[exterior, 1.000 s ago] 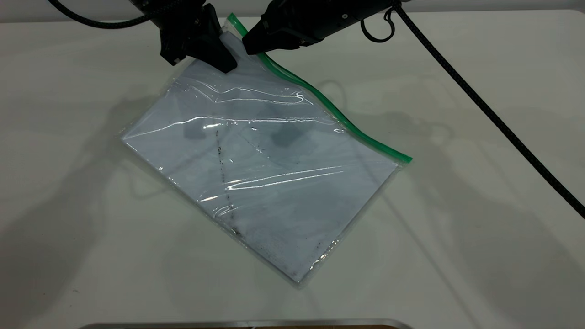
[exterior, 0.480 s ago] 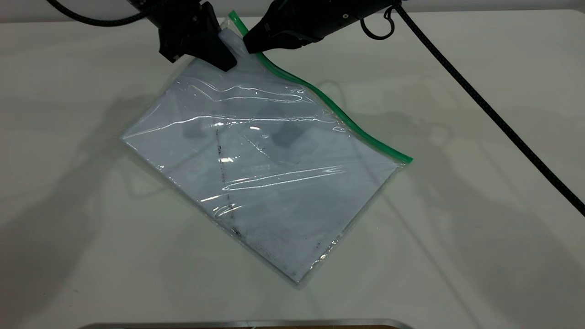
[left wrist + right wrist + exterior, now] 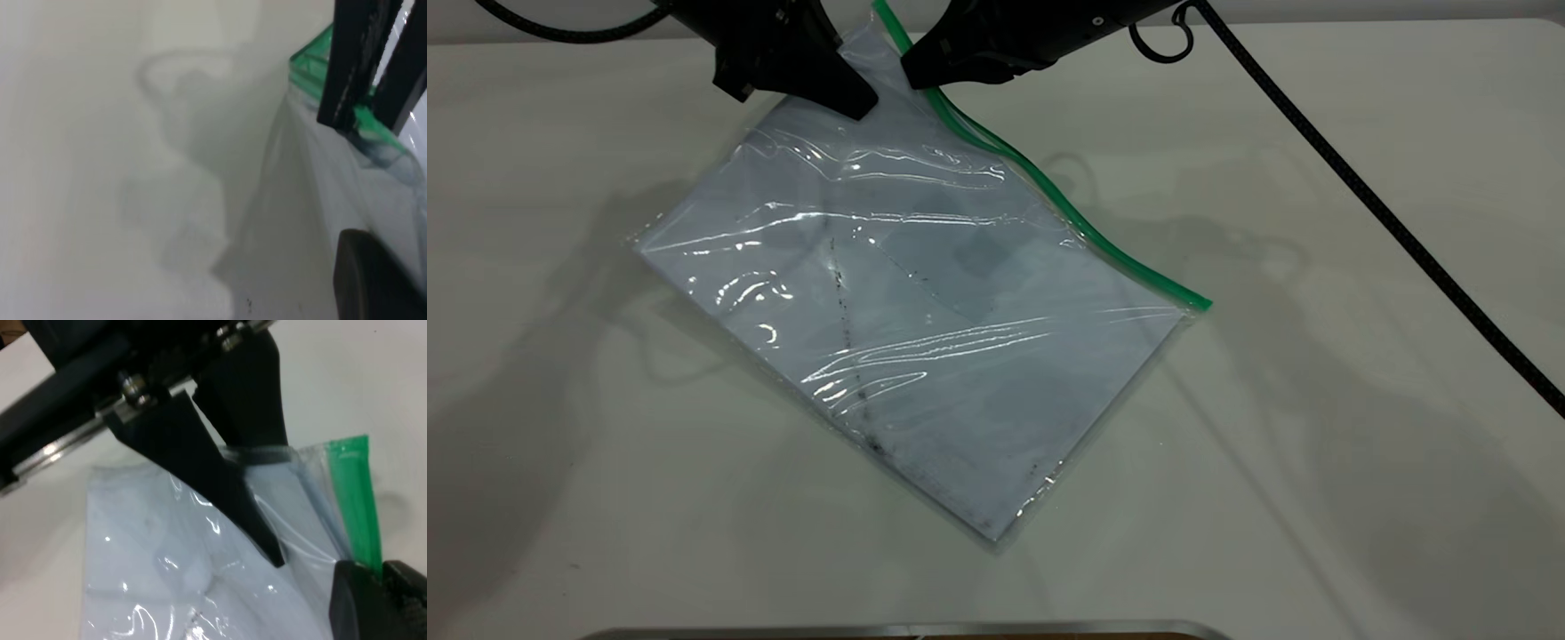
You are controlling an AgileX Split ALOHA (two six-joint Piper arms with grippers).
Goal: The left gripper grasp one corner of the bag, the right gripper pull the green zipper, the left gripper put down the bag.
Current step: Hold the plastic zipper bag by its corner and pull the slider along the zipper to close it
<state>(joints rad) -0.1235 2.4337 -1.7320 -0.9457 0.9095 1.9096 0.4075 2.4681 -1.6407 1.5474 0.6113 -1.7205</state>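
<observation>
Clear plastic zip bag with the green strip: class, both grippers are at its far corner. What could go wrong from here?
1. The left gripper pinches only the corner of the clear plastic zip bag; pulling may slip it free.
2. The right gripper sits on the green zipper strip, which already bows, so it may buckle rather than slide.
3. The bag mostly lies on the white table and may drag.

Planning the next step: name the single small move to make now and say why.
Probably the right gripper should slide along the narrow green zipper strip toward its far end. The left gripper already pinches the clear plastic bag at its raised corner, and the right one sits closed on the strip beside it.
</observation>
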